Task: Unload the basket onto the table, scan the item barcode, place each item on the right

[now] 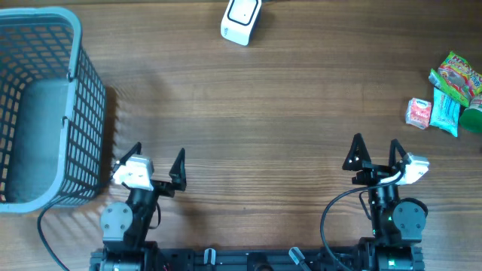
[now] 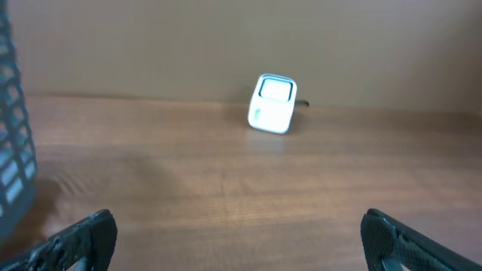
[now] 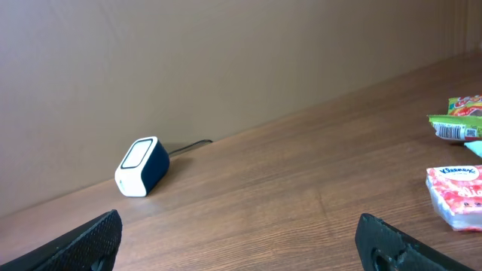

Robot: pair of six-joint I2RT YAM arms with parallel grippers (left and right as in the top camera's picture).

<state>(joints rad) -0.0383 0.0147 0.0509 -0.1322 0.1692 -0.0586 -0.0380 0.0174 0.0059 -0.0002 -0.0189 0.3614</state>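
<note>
A white barcode scanner (image 1: 242,20) (image 2: 272,103) (image 3: 141,166) with a dark cable stands at the table's far edge, centre. Small packaged items lie at the right edge: a pink tissue pack (image 1: 419,113) (image 3: 456,194), a light blue packet (image 1: 445,112), a red-and-green snack bag (image 1: 456,75) (image 3: 459,119) and something green (image 1: 473,117). My left gripper (image 1: 156,161) (image 2: 239,237) is open near the front left, empty. At the front right my right gripper (image 1: 374,152) (image 3: 238,241) is open too, with only bare wood between its fingers.
A grey-blue plastic basket (image 1: 45,105) (image 2: 13,162) stands at the left edge, just left of the left gripper. Wooden tabletop (image 1: 256,113) stretches between the grippers and the scanner.
</note>
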